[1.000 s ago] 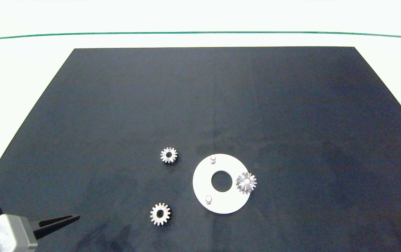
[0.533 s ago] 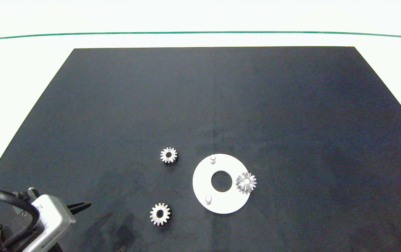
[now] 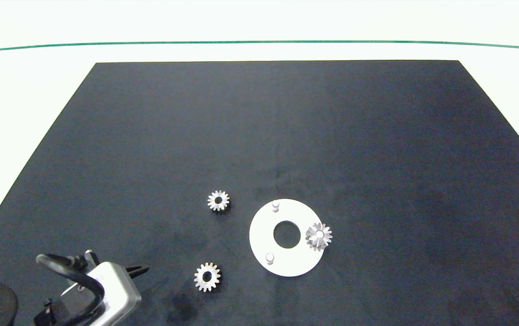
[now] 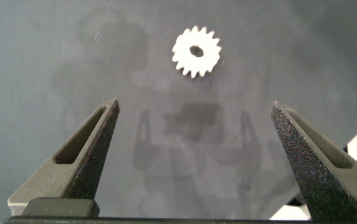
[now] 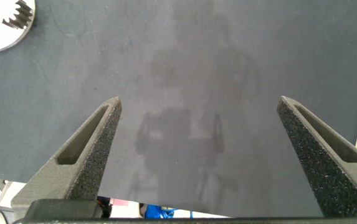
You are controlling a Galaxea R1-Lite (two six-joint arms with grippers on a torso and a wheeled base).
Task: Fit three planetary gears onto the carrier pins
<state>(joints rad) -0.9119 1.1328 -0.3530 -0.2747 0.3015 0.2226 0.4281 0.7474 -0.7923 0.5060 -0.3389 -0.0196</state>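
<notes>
Left gripper (image 4: 194,109) spread wide, loose gear (image 4: 195,51) just ahead.

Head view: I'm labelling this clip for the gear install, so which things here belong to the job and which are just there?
Part of the job:
- gear on the pin
- near loose gear
- far loose gear
- two bare pins
- white disc
- left gripper, open, facing the near loose gear

Just there:
- black mat
- right gripper, open over bare mat

This looks like a lab or test room. A big black mat (image 3: 286,136) lies flat on a plain white table (image 3: 24,113), with a thin green line (image 3: 259,42) across it.
</notes>
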